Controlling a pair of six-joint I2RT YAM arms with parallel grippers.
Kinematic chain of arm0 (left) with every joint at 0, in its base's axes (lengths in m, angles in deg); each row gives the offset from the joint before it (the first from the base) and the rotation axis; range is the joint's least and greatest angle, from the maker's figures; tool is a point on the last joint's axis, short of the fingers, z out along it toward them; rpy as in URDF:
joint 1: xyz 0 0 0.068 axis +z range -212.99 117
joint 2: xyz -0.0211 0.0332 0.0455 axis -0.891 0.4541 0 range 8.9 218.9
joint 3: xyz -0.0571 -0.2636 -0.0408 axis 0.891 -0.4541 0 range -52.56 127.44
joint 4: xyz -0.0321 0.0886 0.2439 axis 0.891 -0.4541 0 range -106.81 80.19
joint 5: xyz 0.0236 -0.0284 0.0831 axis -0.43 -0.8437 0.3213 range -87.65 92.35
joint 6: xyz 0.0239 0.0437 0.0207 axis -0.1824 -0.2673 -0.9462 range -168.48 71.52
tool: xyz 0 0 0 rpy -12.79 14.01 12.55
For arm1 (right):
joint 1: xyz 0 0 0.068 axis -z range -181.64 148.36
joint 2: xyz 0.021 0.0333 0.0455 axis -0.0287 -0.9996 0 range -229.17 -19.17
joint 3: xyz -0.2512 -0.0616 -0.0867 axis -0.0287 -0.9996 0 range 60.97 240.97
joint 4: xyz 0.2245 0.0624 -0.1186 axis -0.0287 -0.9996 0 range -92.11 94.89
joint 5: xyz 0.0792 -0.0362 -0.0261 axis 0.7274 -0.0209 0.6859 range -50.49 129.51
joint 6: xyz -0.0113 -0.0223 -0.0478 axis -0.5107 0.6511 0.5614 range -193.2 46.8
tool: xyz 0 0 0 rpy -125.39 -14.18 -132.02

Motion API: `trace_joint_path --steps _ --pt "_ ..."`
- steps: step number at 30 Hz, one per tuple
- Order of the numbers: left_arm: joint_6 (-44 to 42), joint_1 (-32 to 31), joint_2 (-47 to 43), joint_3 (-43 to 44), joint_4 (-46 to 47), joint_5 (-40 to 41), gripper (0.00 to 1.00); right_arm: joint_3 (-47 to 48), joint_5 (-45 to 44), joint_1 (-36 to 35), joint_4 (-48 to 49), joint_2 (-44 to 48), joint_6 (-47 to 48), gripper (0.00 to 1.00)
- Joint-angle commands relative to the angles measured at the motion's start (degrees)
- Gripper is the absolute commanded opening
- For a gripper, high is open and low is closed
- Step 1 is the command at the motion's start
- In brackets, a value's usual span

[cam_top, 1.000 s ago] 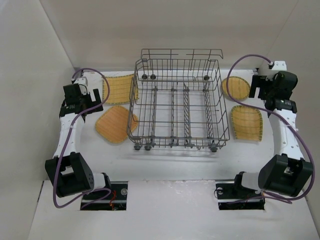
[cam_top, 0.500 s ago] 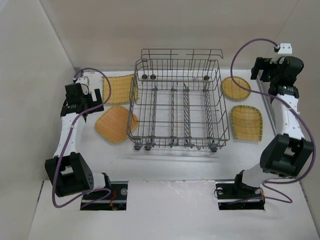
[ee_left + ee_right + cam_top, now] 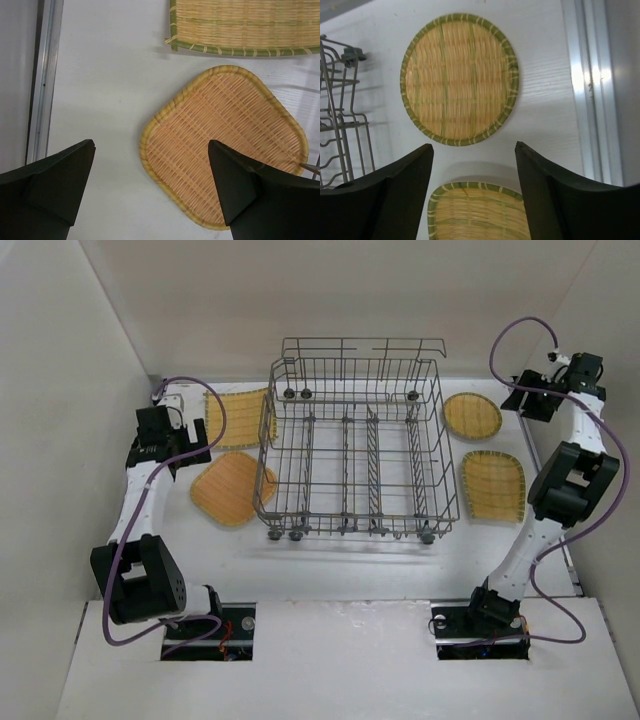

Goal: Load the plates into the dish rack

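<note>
- Step in hand: the approach to a first pick. None of the four plates is in the dish rack, which stands mid-counter with its tines bare.
- Left of the rack, an orange-tan woven plate lies flat on the counter. A pale ribbed plate with a green rim lies just beyond it, apart from it.
- On the right lies a round green-rimmed plate. A pale rounded-square plate lies nearer the arm bases, with a gap between the two.
- The left jaws are spread wide and hold nothing, hanging above the orange-tan plate's outer corner.
- The right jaws are only part open and empty, raised by the round plate's outer edge.
- Next move, as I judge it: either arm must drop to a plate's rim and close on the thin edge. A plate lying flat offers little to grip, so one finger likely has to get under the rim.
- After that, the plate needs tipping upright and lowering between two rows of tines.
</note>
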State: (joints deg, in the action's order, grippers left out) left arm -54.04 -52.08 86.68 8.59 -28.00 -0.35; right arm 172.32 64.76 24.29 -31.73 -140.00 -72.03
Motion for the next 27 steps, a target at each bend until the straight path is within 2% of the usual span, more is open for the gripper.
trace_joint_path --steps 1,5,12,16,27 --pt "-0.3 -0.2 -0.3 2.0 2.2 0.2 0.99 5.5 3.1 -1.3 -7.6 -1.3 1.6 0.71" --pt "-0.2 -0.6 0.3 2.1 2.2 0.1 0.99 8.8 3.6 -1.3 -11.2 -5.8 0.7 0.73" --pt "0.2 -1.3 1.4 3.5 2.3 -0.2 0.99 16.8 4.1 -0.8 -16.3 -13.8 -2.1 0.64" --pt "0.2 -1.5 1.7 4.0 2.2 -0.2 0.99 19.2 2.2 0.0 -16.7 -15.9 -2.0 0.68" --pt "-0.1 -3.0 2.5 7.3 0.0 0.1 0.99 24.2 2.7 0.7 -16.8 -22.2 -4.7 0.67"
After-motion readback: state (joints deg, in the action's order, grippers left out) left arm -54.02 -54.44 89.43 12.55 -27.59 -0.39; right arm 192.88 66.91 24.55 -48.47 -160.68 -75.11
